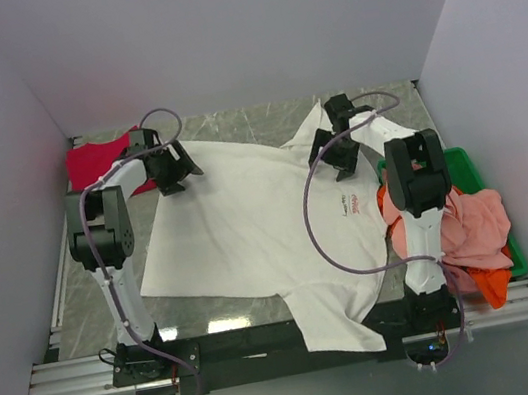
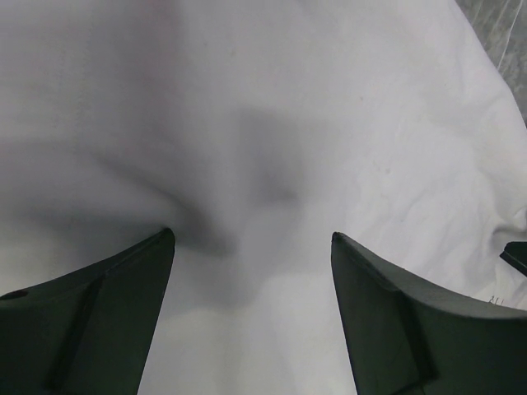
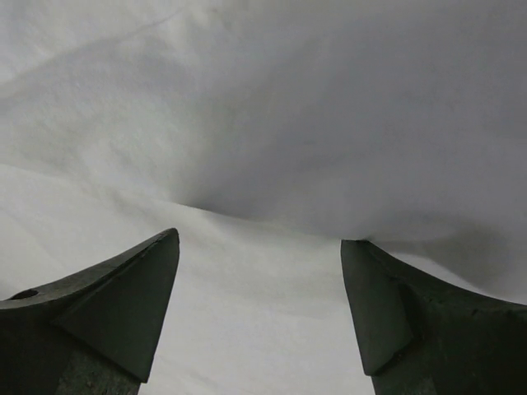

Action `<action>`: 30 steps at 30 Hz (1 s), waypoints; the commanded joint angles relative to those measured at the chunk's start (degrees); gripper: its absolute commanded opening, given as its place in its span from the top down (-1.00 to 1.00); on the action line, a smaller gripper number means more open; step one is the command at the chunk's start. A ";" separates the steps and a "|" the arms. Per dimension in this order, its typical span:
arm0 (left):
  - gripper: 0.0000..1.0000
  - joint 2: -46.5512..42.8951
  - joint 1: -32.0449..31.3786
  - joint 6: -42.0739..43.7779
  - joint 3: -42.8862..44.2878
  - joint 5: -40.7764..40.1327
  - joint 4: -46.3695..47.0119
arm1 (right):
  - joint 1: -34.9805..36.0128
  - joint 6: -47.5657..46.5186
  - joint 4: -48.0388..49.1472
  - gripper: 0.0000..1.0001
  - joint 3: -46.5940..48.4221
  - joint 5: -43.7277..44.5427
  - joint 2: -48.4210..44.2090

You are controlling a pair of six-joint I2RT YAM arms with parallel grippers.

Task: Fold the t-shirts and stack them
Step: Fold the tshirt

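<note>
A large white t-shirt (image 1: 248,225) with a small red logo lies spread over the table, one sleeve hanging over the near edge. A crimson t-shirt (image 1: 96,163) lies folded at the far left corner. Salmon-pink and orange t-shirts (image 1: 472,229) are heaped in the green bin at the right. My left gripper (image 1: 179,176) stands open at the white shirt's far left edge, white cloth (image 2: 263,164) filling its wrist view between the jaws (image 2: 252,237). My right gripper (image 1: 336,160) stands open over the shirt's far right part, white cloth (image 3: 272,123) below its jaws (image 3: 259,239).
A green plastic bin (image 1: 466,164) stands at the right edge of the table beside the right arm. Walls close in the table on the left, back and right. Grey marble tabletop (image 1: 241,120) shows behind the shirt.
</note>
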 commanded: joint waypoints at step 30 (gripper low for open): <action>-0.69 5.88 -0.25 3.20 22.51 2.90 -2.95 | -5.63 -3.49 -0.31 -0.70 27.61 -15.76 7.17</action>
